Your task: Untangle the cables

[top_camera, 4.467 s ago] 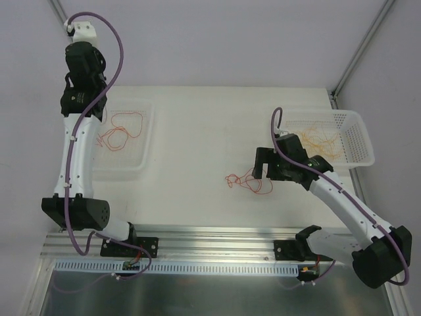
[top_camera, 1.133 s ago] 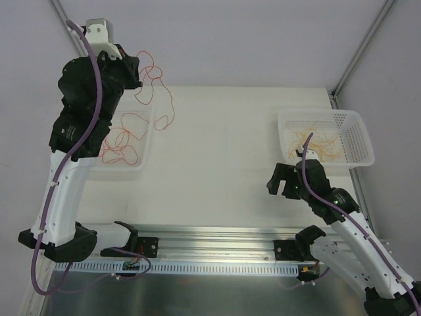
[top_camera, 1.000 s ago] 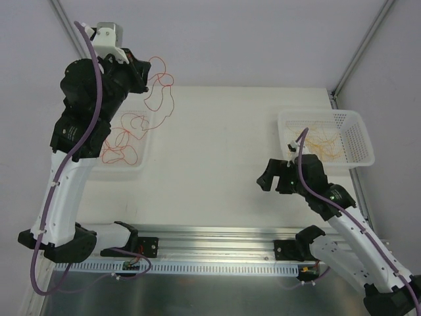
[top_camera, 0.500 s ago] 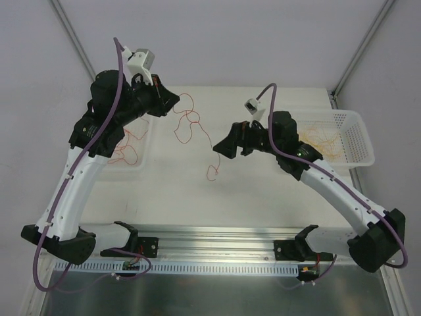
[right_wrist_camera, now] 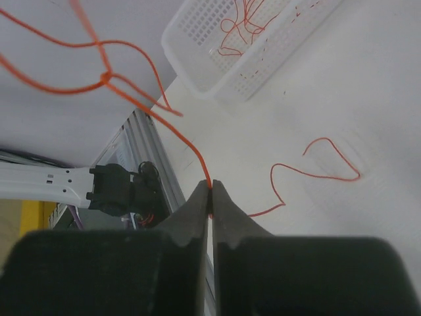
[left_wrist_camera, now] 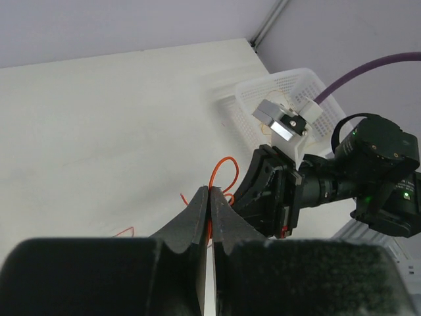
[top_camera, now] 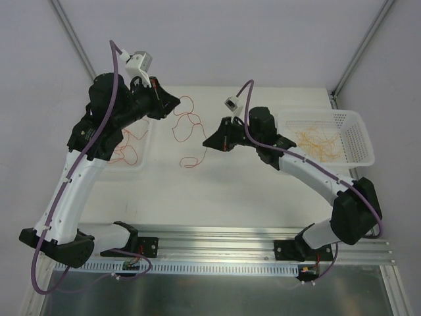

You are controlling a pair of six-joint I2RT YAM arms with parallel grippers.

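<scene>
We are pinching one red-orange cable [top_camera: 187,122] with both arms above the middle of the white table [top_camera: 250,191]. Our left gripper [top_camera: 173,105] is clamping one part of it, and our right gripper [top_camera: 208,142] is nipping it further along, jaws pressed together on the strand. The cable is hanging between them in curly loops, its lowest loop dangling close over the table. Paler yellow-orange cables [top_camera: 316,139] are lying in the mesh basket [top_camera: 360,155] at the table's right edge. More red-orange ones [top_camera: 125,150] are lying in the tray [top_camera: 135,166] at its left edge.

White table [top_camera: 250,191], tray [top_camera: 139,163] left, mesh basket [top_camera: 360,158] right, cable [right_wrist_camera: 326,139] tail resting
</scene>
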